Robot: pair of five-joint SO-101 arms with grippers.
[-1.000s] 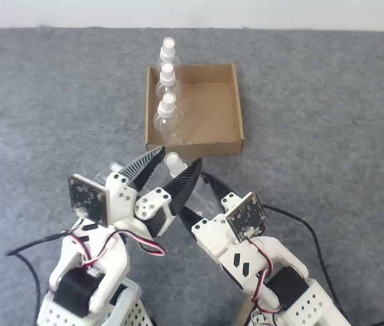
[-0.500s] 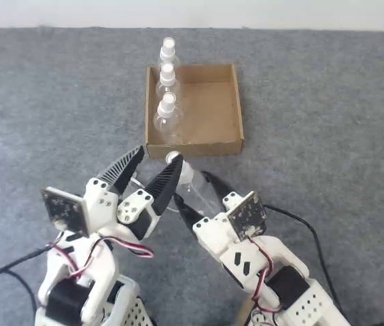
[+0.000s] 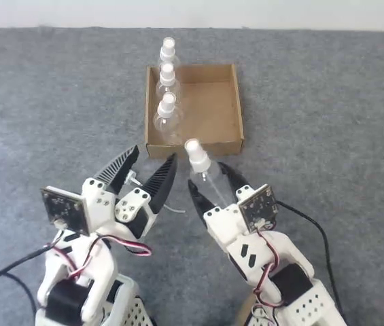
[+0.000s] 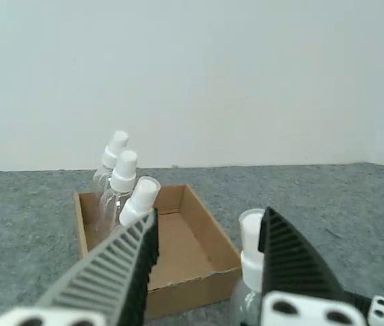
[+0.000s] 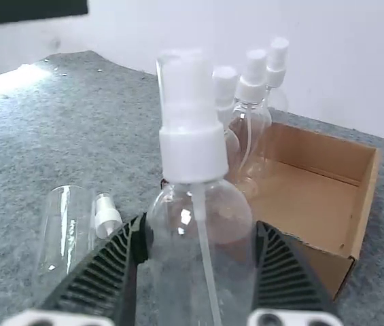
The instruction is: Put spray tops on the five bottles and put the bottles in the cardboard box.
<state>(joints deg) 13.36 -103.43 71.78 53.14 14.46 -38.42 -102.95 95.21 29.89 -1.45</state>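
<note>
**A:** Start at the left. What's there?

**B:** The left gripper. Its jaws are spread wide and grip nothing. On the carpet below it is one lying bottle, with one loose top just beside it.

**A:** And next?

**B:** One box, open side up. Along its left wall three bottles stand upright in a row: the back bottle, the middle bottle and the front bottle. Each has a white top on. From the right wrist they look to be inside the box, the back one at the far corner.

**A:** Where's the bottle being worked on?

**B:** The held bottle is outside the box, near its front wall and toward the middle. It is roughly upright, with its top seated and the tube running down inside. The right gripper is clamped on its clear body, one finger on each side.

**A:** Is it lifted or resting?

**B:** I can't tell — its base is hidden.

**A:** So what's the count?

**B:** There are five bottles — three in the row, one held, one lying. There are five tops, four on bottles and one loose. There are two grippers.
</note>
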